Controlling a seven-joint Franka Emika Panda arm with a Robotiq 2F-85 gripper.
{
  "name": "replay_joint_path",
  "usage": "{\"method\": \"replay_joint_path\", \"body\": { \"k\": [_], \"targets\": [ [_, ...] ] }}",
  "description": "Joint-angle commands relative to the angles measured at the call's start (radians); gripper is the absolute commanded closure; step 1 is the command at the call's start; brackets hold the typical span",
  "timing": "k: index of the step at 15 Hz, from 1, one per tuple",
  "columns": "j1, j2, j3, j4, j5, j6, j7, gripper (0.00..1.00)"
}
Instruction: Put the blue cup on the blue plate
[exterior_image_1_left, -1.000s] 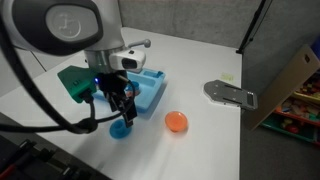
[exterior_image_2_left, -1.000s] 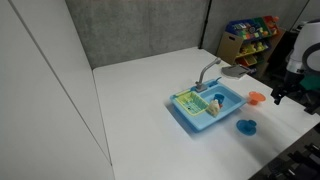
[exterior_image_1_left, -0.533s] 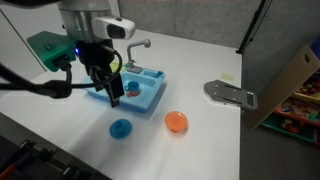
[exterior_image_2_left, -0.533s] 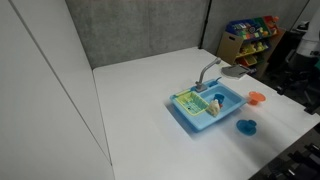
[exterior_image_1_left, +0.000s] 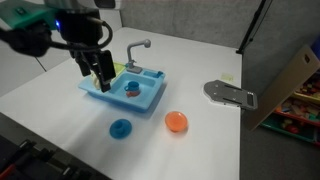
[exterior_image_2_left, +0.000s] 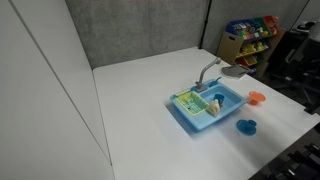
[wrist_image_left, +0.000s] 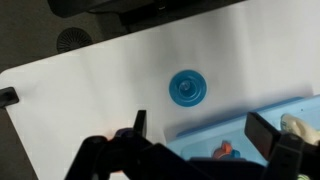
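Two fingers (wrist_image_left: 262, 130) of your gripper (wrist_image_left: 200, 128) stand spread wide with nothing between them, reaching in from the bottom of the wrist view. In an exterior view the gripper (exterior_image_1_left: 96, 78) hangs at the upper left, over the left end of the light-blue sink (exterior_image_1_left: 150, 100), and its jaws are parted there too.

You can see the blue plate (wrist_image_left: 174, 92) lying flat on the white table (wrist_image_left: 90, 90), in the upper middle of the wrist view and apart from the sink's edge (wrist_image_left: 210, 130). A smaller blue ring sits at the plate's middle; it reads as the plate's own raised centre, seen from above, though the picture is too coarse to be sure.

In both exterior views the plate (exterior_image_1_left: 120, 128) (exterior_image_2_left: 246, 126) lies in front of the sink, with the orange plate (exterior_image_1_left: 176, 122) (exterior_image_2_left: 256, 97) near it on the table, the two not touching. A grey faucet (exterior_image_1_left: 136, 48) rises at the sink's back edge, and a small blue-and-orange toy (exterior_image_1_left: 131, 88) lies inside the basin. A flat grey piece (exterior_image_1_left: 230, 94) rests on the table at the right of the frame.
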Motion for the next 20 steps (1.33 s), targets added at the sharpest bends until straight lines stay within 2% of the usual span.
{"method": "replay_joint_path", "body": {
  "k": [1, 12, 20],
  "targets": [
    [-0.030, -0.080, 0.029, 0.005, 0.004, -0.063, -0.035, 0.00],
    [-0.036, -0.309, 0.087, 0.019, -0.056, -0.274, -0.080, 0.00],
    [-0.012, -0.420, 0.145, 0.017, -0.047, -0.348, -0.063, 0.00]
  ]
}}
